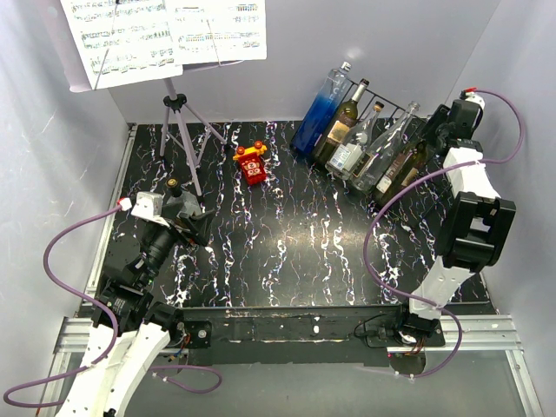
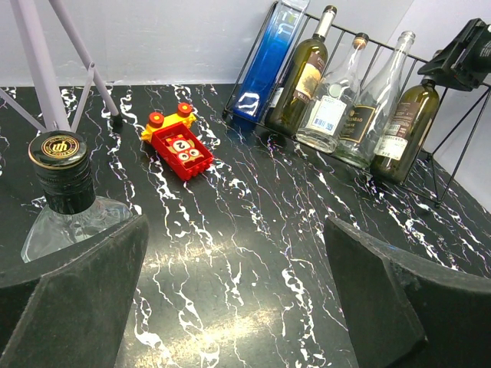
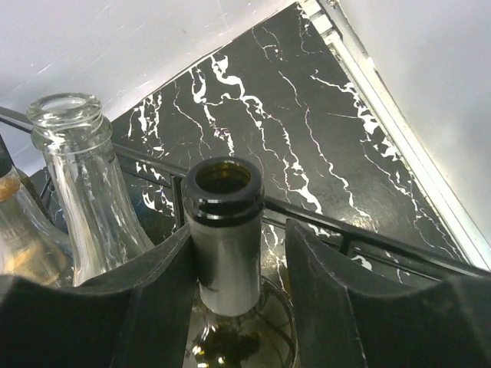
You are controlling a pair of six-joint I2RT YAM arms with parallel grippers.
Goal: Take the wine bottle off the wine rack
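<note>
Grey walls box in a black marbled counter (image 1: 304,252). At its far right corner the wine rack (image 3: 368,232) holds 5 leaning bottles. The wine bottle (image 3: 222,222), dark olive and uncorked, is the rightmost. The right fingers (image 3: 330,299) stand spread either side of its neck, not yet pinching. Glass is stiff, slick and breakable, so grip below the lip. Its fill cannot be told. The left fingers (image 2: 383,291) are spread and empty.

Right gripper (image 3: 238,245): clear bottle neck (image 3: 73,153) close on its left, wine rack rod (image 3: 383,240) crossing just ahead, open tabletop (image 3: 307,115) beyond
</note>
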